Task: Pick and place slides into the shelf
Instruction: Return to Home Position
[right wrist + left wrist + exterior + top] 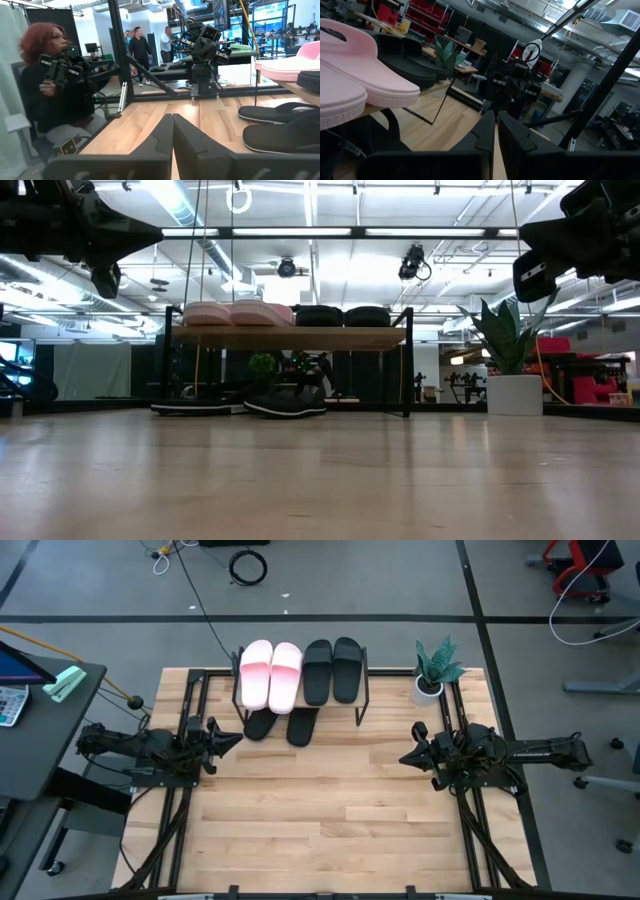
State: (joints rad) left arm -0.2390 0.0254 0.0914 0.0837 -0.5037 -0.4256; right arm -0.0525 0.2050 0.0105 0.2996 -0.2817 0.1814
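The shelf (290, 337) stands at the table's far middle. On its top board two pale pink slides (270, 675) lie soles down beside two black slides (332, 670). Two more black slides (258, 725) (302, 727) lie on the table under the shelf, their ends sticking out toward the near side. My left gripper (238, 739) hovers shut left of the shelf, pointing level toward the table's right. My right gripper (403, 757) hovers shut to the right of the shelf, pointing toward the table's left. Neither has anything between its fingers (487, 132) (162, 135).
A potted plant (428, 688) stands at the far right, beside the shelf's right legs. Bare wood (330, 820) spreads across the near half of the table between the arms. Beyond the table's left edge a seated person (50, 85) shows in the right wrist view.
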